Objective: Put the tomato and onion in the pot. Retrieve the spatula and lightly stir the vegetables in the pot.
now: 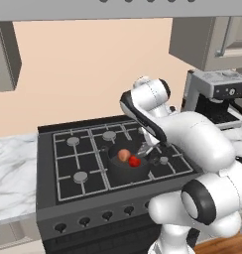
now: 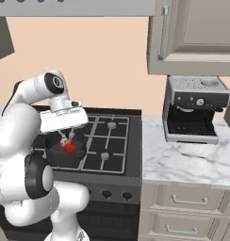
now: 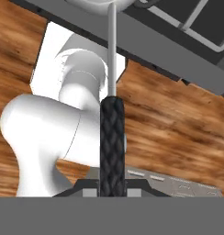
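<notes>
The dark grey pot [image 1: 124, 173] sits on the front middle burner of the stove. Inside it the orange-pink onion [image 1: 123, 155] lies beside the bright red tomato [image 1: 134, 160]. From the right base view the pot [image 2: 59, 159] shows the tomato [image 2: 69, 147] under my hand. My gripper [image 1: 147, 147] hangs just over the pot's right rim, shut on the spatula. In the hand view my gripper [image 3: 112, 188] clamps the spatula's black handle [image 3: 112, 142], and the thin metal neck [image 3: 112, 50] runs up from it. The spatula's head is cut off at the top edge.
The black gas stove [image 1: 78, 163] has several grated burners. A coffee machine [image 2: 194, 110] stands on the marble counter [image 2: 187, 162] right of the stove. Another marble counter [image 1: 11, 173] lies to the left. Wall cabinets [image 2: 197, 37] hang overhead.
</notes>
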